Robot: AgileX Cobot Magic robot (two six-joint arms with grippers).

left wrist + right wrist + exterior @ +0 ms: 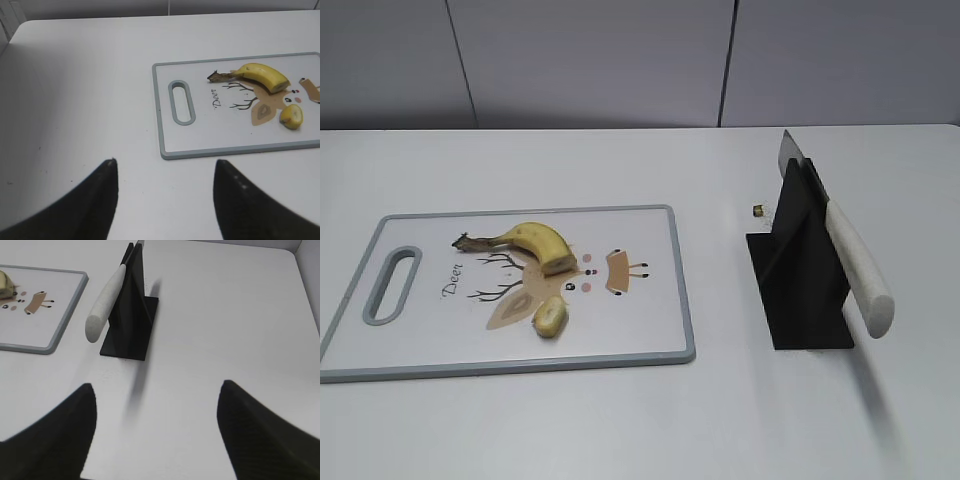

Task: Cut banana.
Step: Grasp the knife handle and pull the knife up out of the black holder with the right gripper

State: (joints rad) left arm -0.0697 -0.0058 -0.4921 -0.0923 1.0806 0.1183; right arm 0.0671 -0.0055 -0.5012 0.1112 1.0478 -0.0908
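Knife (850, 262) blade mostly hidden in black stand (800, 270), right side of worktop (620, 420); tiny object (758, 210) beside the stand, unidentifiable. Cutting board (660, 330) left of centre carries the banana (535, 243), cut end toward loose chunk (550, 317). Left gripper (165, 167) and right gripper (156, 390): jaws wide apart, empty, only tips visible.

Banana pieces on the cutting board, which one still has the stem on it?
The banana, the long curved piece; its dark stem points at the board's handle slot. The small chunk nearer the front edge has none.
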